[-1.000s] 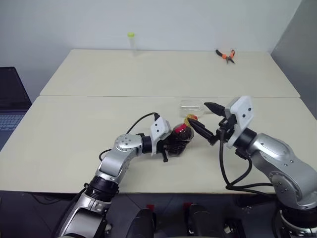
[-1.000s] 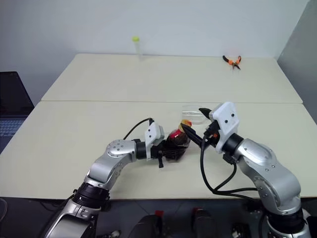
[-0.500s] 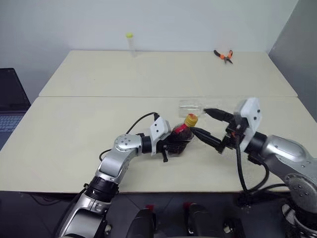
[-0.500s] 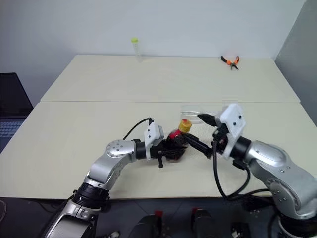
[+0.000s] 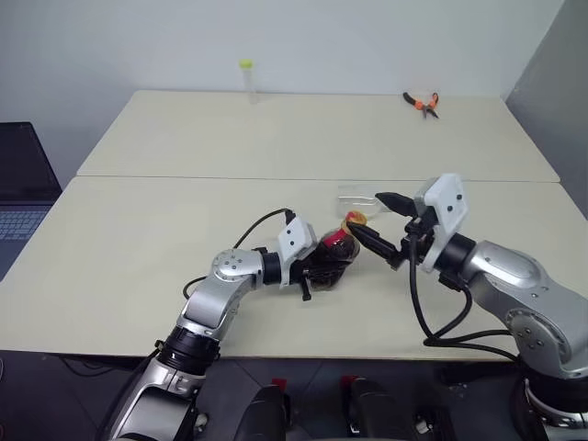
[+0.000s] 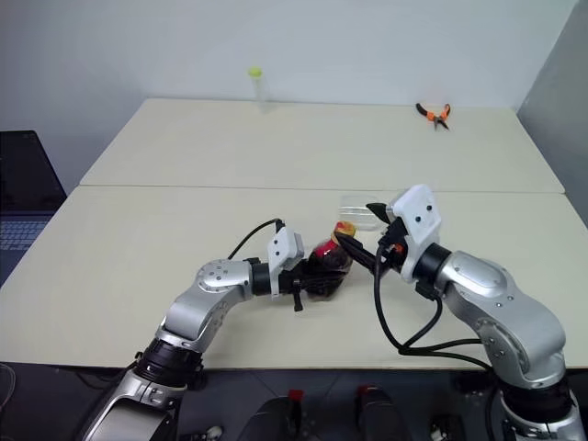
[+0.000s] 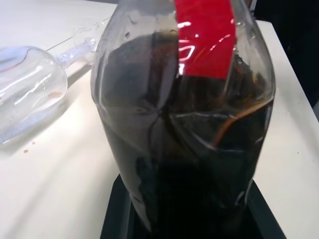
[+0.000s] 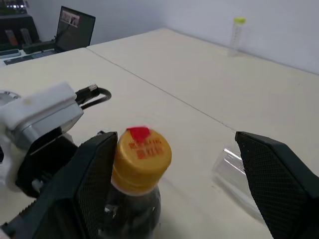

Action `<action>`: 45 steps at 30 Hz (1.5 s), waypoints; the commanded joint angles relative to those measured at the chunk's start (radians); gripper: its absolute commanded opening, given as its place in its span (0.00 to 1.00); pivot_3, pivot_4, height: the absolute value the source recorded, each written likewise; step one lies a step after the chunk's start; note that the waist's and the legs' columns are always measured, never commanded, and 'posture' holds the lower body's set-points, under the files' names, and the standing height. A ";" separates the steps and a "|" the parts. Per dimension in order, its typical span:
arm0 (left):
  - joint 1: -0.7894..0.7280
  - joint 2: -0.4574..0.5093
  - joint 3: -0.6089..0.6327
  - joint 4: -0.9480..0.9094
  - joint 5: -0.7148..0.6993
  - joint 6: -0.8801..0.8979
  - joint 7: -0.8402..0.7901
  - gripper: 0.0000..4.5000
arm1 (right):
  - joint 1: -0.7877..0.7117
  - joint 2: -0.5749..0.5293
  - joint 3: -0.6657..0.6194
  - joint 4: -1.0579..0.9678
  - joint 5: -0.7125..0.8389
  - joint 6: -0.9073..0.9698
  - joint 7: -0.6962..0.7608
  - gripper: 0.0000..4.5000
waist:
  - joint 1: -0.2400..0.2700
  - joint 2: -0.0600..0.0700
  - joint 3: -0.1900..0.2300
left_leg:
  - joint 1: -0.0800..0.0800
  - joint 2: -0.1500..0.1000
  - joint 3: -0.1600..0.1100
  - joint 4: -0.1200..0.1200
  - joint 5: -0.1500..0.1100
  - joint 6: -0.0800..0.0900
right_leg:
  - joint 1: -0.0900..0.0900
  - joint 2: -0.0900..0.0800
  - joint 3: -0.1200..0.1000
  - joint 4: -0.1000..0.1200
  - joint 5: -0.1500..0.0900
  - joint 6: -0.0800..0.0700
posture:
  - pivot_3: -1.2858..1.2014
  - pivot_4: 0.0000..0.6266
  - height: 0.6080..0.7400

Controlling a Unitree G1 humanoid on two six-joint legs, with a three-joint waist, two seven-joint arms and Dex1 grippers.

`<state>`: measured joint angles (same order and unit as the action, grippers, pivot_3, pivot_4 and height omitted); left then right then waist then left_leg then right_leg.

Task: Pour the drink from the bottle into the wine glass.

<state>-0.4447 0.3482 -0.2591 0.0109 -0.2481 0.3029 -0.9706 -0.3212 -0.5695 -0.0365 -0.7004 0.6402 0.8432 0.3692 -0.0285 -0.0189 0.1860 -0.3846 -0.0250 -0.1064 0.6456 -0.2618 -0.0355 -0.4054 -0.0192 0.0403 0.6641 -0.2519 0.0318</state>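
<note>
Left gripper (image 5: 317, 266) is clamped on the belly of the bottle (image 5: 336, 250), which is held tilted over the middle of the near counter (image 5: 138, 266). The drink (image 7: 189, 164) fills the bottle up to about the red neck label (image 7: 204, 37); yellow cap (image 8: 142, 153) on.

Right gripper (image 5: 378, 223) is level with the bottle top, jaws spread wide and holding nothing. In the right wrist view one finger (image 8: 82, 184) sits just beside the cap and may touch it; cannot tell for certain. The other finger (image 8: 276, 174) stands well apart.

The wine glass (image 7: 30, 92) lies on its side on the counter just beyond the bottle, bowl and stem resting on the surface, looks empty.

Far counter: a tall thin tube (image 5: 246, 78) with a yellow-green cap stands upright near the back edge toward the left; orange-handled pliers (image 5: 422, 102) lie near the back toward the right. A laptop (image 5: 20, 184) sits off the left edge of the counters.
</note>
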 commanded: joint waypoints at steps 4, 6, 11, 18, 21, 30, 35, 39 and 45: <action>-0.010 0.000 0.018 -0.047 -0.022 -0.022 -0.007 0.15 | 0.076 -0.087 -0.175 -0.027 0.155 0.066 0.081 0.89 | 0.000 0.000 0.000 | 0.000 0.000 0.001 0.001 0.000 0.000 | 0.001 0.000 0.000 0.000 -0.001 0.002 | 0.52 0.24 1.00; -0.013 0.000 0.019 -0.044 -0.022 -0.022 -0.009 0.15 | 0.098 -0.117 -0.199 -0.038 0.220 0.096 0.118 0.89 | -0.002 0.000 0.000 | 0.001 0.001 0.001 0.001 0.000 0.000 | 0.001 0.001 0.000 0.000 -0.001 0.002 | 0.52 0.24 1.00; -0.017 0.000 0.018 -0.040 -0.021 -0.024 -0.012 0.15 | 0.064 -0.091 -0.210 -0.043 0.367 0.126 0.063 0.89 | -0.004 0.000 0.000 | 0.001 0.002 0.001 0.001 0.000 0.000 | 0.001 0.001 0.001 0.001 -0.002 0.003 | 0.52 0.24 1.00; -0.021 -0.002 0.016 -0.038 -0.020 -0.023 -0.011 0.15 | -0.031 0.031 -0.083 0.020 0.344 0.138 -0.083 0.89 | -0.002 0.000 0.000 | 0.001 0.001 0.001 0.001 0.001 0.001 | 0.001 0.001 0.000 0.001 -0.001 0.004 | 0.52 0.24 1.00; -0.019 -0.001 0.017 -0.044 -0.020 -0.021 -0.010 0.15 | -0.046 0.052 -0.058 0.047 0.322 0.124 -0.097 0.89 | -0.001 0.000 0.000 | 0.001 0.000 0.001 0.001 0.001 0.001 | 0.001 0.001 0.001 0.000 -0.001 0.002 | 0.52 0.24 1.00; -0.015 0.002 0.018 -0.047 -0.020 -0.021 -0.007 0.15 | -0.045 0.092 -0.044 0.058 0.319 0.110 -0.106 0.64 | -0.001 0.000 0.000 | 0.000 0.000 0.001 0.000 0.001 0.001 | 0.000 0.001 0.000 0.000 0.000 0.002 | 0.52 0.24 1.00; -0.014 0.002 0.016 -0.048 -0.020 -0.022 -0.008 0.15 | -0.040 0.118 -0.046 0.050 0.331 0.103 -0.119 0.28 | -0.001 0.000 0.000 | 0.001 0.001 0.001 0.000 0.001 0.001 | 0.000 0.001 0.000 0.000 -0.001 0.003 | 0.52 0.24 1.00; -0.016 0.002 0.015 -0.047 -0.020 -0.023 -0.009 0.15 | -0.029 0.150 -0.054 0.045 0.350 0.091 -0.134 0.28 | -0.001 0.000 0.000 | 0.001 0.001 0.001 0.000 0.001 0.001 | 0.000 0.001 0.000 0.001 -0.001 0.003 | 0.52 0.24 1.00; -0.017 0.000 0.014 -0.047 -0.020 -0.023 -0.005 0.15 | -0.023 0.231 -0.095 0.057 0.417 0.072 -0.168 0.28 | -0.001 0.000 0.000 | 0.001 0.001 0.000 0.000 0.001 0.001 | 0.000 0.001 0.001 0.000 0.000 0.002 | 0.52 0.24 1.00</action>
<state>-0.4449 0.3533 -0.2493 0.0036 -0.2580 0.2984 -0.9722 -0.3312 -0.3678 -0.1014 -0.6117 0.9797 0.9669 0.2031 -0.0299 -0.0189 0.1860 -0.3840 -0.0242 -0.1060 0.6459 -0.2611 -0.0343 -0.4052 -0.0184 0.0410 0.6646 -0.2523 0.0341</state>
